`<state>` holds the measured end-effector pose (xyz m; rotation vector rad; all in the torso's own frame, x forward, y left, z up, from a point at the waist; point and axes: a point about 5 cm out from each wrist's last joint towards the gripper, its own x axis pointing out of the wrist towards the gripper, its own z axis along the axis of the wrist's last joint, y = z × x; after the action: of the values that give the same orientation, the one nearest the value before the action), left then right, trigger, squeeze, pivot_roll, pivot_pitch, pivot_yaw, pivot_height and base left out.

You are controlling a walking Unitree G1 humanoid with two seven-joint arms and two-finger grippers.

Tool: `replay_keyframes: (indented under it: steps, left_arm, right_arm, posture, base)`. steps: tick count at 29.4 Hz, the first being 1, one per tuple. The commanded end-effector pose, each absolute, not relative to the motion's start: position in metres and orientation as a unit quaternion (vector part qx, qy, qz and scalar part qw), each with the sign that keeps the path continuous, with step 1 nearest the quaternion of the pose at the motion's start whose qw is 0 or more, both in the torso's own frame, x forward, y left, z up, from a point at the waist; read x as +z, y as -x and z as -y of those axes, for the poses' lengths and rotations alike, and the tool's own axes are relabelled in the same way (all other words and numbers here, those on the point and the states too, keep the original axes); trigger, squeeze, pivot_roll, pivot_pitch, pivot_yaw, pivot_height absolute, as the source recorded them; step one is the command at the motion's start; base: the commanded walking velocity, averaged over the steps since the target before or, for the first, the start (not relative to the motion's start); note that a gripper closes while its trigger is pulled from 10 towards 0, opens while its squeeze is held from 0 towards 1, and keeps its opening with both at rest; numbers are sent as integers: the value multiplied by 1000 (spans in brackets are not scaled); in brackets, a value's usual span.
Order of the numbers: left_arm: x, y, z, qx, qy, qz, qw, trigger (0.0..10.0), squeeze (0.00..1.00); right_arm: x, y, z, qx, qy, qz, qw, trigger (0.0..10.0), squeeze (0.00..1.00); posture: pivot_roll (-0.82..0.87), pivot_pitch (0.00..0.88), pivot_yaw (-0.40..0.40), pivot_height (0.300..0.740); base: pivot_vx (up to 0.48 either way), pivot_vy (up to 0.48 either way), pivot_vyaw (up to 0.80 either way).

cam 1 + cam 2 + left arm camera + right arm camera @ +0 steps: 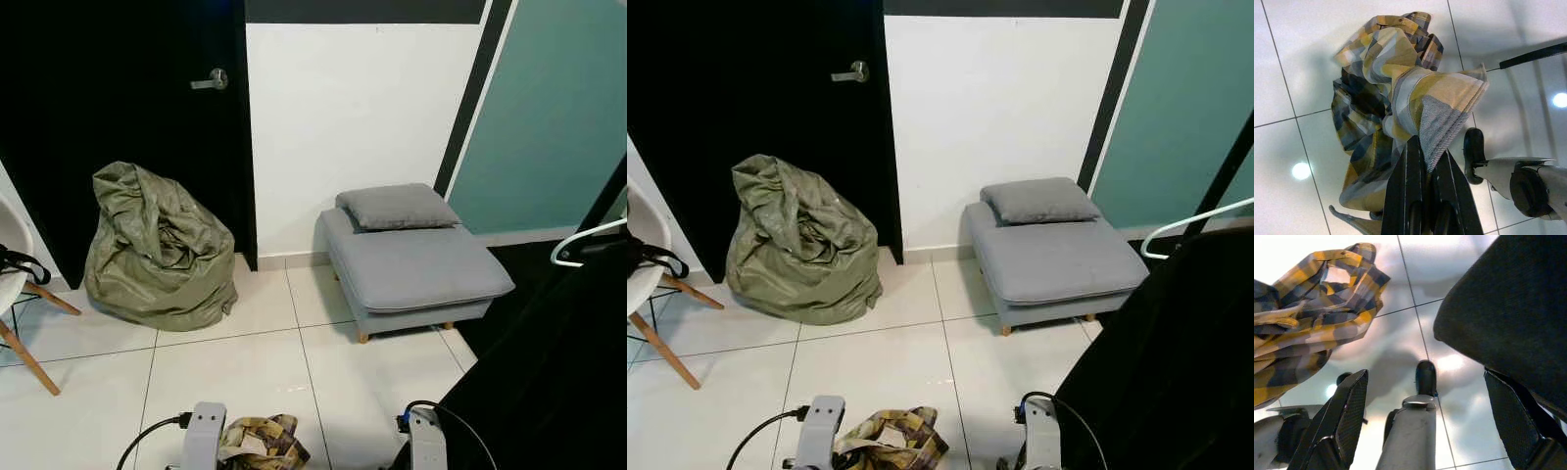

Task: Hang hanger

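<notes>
Yellow-and-grey checked cotton shirt (1396,98) hangs bunched low before the robot, its fold pinched between the pressed-together fingers (1410,186) of the left gripper (1422,161), while the right gripper (1425,431) beside it holds its fingers (1347,411) spread wide on nothing. Farther off to the right, past a black hanging garment (549,372), the white curved plastic hanger (586,240) juts out with its long axis running roughly left to right. It lies well apart from both grippers, up and to the right, so the right arm is judged the nearer.
</notes>
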<state>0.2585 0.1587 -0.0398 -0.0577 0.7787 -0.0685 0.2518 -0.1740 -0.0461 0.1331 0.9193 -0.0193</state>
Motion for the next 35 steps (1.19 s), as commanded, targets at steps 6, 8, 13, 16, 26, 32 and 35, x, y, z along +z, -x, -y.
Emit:
replay_keyframes:
  steps: [6,8,13,16,26,32,35]
  left_arm:
    - [-45,-252,-166,-29,26,-391,920,10000,0]
    - [-45,-252,-166,-34,18,-390,920,10000,0]
    - [-44,-252,-168,-40,9,-393,918,10000,0]
    - [-44,-252,-167,-45,5,-392,919,10000,0]
    - [-43,-254,-165,-52,-1,-390,919,10000,0]
    - [-42,-255,-163,-57,-6,-391,919,10000,0]
    - [-43,-255,-162,-58,-5,-391,919,10000,0]
  right_arm:
    - [-50,-247,166,11,-81,-450,889,10000,0]
    - [-51,-245,166,4,-65,-457,887,10000,0]
    - [-54,-242,165,-7,-86,-461,883,10000,0]
    - [-55,-240,165,-6,-88,-466,880,10000,0]
    - [-53,-243,162,10,-85,-455,886,10000,0]
    - [-51,-245,161,15,-99,-445,890,10000,0]
    - [-50,-247,164,16,-81,-437,896,10000,0]
  posture:
    - [75,84,-39,740]
    - [77,88,-35,740]
    - [73,92,-13,740]
    - [70,91,-9,740]
    - [70,91,-4,740]
    - [70,93,-2,740]
    - [69,90,-2,740]
  base:
    - [0,0,0]
    - [0,0,0]
    - [0,0,0]
    - [0,0,0]
    - [0,0,0]
    - [0,0,0]
    - [0,0,0]
